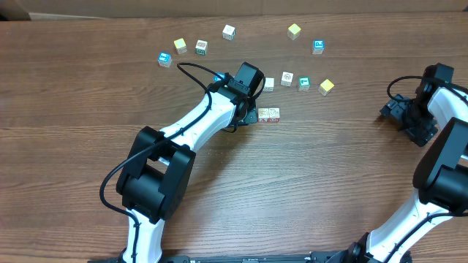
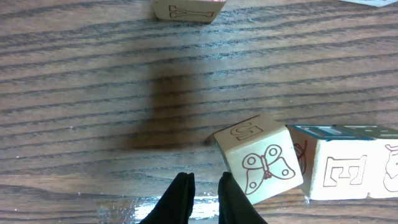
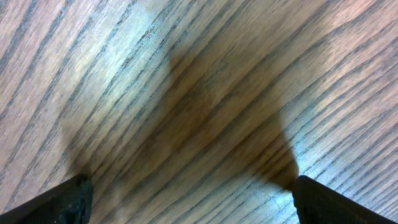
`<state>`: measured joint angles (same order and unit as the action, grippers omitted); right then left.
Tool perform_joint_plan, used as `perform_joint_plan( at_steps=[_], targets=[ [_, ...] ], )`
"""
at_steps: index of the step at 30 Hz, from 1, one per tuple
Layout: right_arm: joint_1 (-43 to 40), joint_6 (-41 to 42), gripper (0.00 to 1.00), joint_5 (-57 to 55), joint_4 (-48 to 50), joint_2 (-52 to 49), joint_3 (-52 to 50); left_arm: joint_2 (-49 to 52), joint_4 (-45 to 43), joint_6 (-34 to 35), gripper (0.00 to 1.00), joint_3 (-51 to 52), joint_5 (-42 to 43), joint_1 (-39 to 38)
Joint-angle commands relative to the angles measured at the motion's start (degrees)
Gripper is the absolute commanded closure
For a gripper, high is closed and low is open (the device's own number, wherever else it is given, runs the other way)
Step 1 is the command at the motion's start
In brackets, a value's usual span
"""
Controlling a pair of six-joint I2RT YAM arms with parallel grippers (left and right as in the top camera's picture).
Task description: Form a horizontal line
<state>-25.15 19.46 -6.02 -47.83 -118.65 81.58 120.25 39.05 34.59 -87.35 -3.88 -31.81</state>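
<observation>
Left end effector (image 2: 206, 182) pinched shut, empty; just right, tilted butterfly cube (image 2: 261, 163) touching E cube (image 2: 343, 171), not yet squared into the horizontal line (image 1: 268, 115).

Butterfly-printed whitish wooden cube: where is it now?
Left wrist view, lower right of centre: the butterfly cube sits twisted, immediately left of the whitish wooden cube with a printed E, with the left gripper just off its lower-left edge.
</observation>
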Motion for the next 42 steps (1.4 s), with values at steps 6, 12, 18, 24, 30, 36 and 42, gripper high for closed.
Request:
perform_joint_plan(
  at_steps=[6,12,18,24,30,36,42],
  targets=[
    [-0.33,0.02,0.00,-1.46,-0.02,-0.63,-0.55,0.42,-1.01,0.11,0.86,0.74,-2.95,-0.15],
    [-0.33,0.02,0.00,-1.46,-0.02,-0.63,-0.52,0.42,-1.84,0.11,0.85,0.74,-2.95,-0.15],
    [-0.33,0.02,0.00,-1.46,-0.02,-0.63,-0.55,0.42,-2.12,0.11,0.85,0.74,-3.17,-0.15],
    [-0.33,0.02,0.00,-1.46,-0.02,-0.63,-0.52,0.42,-2.51,0.09,0.86,0.74,-3.15,-0.33],
    [-0.33,0.02,0.00,-1.46,-0.02,-0.63,-0.55,0.42,-2.69,0.04,0.85,0.74,-3.15,-0.48],
    [-0.33,0.02,0.00,-1.46,-0.02,-0.63,-0.52,0.42,-3.58,-1.79,0.86,0.74,-3.10,-0.50],
    [-0.33,0.02,0.00,-1.46,-0.02,-0.63,-0.52,0.42,-3.58,-1.79,0.85,0.74,-3.06,-0.52]
  ],
)
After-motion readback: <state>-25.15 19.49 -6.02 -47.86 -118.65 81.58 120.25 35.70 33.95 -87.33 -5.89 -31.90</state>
